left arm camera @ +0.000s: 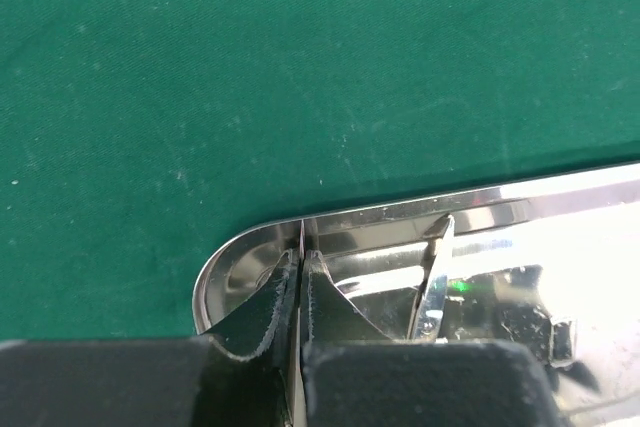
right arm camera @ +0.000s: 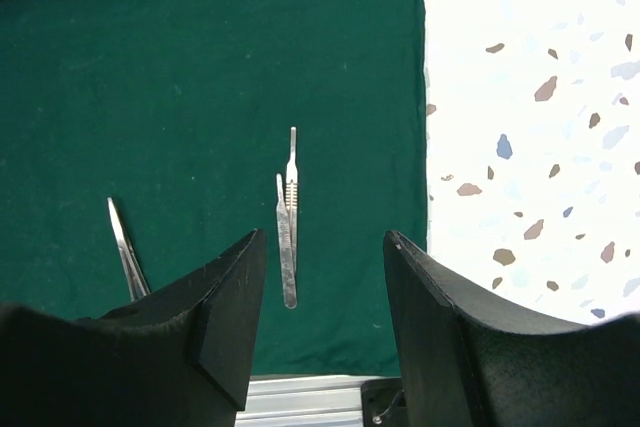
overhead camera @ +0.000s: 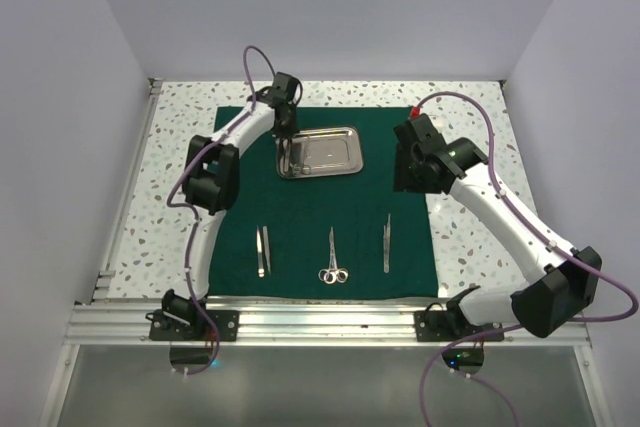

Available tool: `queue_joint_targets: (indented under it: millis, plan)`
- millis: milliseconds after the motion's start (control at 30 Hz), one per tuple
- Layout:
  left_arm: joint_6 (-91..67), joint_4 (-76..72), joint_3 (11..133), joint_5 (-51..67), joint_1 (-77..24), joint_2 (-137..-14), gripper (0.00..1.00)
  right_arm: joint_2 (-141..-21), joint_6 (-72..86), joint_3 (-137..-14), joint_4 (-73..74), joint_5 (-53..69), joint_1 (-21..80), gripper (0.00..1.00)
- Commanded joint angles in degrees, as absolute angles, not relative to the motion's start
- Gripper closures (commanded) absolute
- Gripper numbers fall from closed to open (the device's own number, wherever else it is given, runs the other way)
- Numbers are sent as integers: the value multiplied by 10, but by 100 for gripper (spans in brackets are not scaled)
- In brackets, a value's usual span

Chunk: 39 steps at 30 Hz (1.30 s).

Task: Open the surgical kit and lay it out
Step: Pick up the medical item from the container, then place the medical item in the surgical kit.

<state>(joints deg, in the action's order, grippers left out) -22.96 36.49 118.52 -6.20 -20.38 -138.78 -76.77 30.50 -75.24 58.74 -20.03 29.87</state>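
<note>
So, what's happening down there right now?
Left end effector shut on slim tool in tray. Right end effector open above cloth. Scissors, tweezers laid out. Nothing in the way.

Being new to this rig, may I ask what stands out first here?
A dark green cloth lies spread flat on the speckled table, a shiny steel tray at its far middle. Tweezers, scissors and another slim tool line its near edge; the left gripper reaches into the tray.
</note>
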Motion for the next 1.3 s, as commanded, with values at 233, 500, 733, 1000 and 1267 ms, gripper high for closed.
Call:
queue_joint_targets:
  millis: [233, 500, 733, 1000, 1267]
  plan:
    - [-229, 403, 1150, -59, -198, -1250, 100, -756, 292, -749, 548, -184, 295, 46]
    - [-268, 344, 765, -77, -203, -1000, 100, -718, 287, -696, 515, -148, 296, 46]
    - [-333, 328, 555, -97, -226, -841, 100, -687, 280, -650, 499, -114, 295, 46]
    - [-406, 311, 417, -115, -283, -773, 100, -641, 259, -624, 509, -109, 296, 46]
    - [-416, 315, 430, -146, -294, -781, 48, -603, 257, -598, 528, -112, 296, 46]
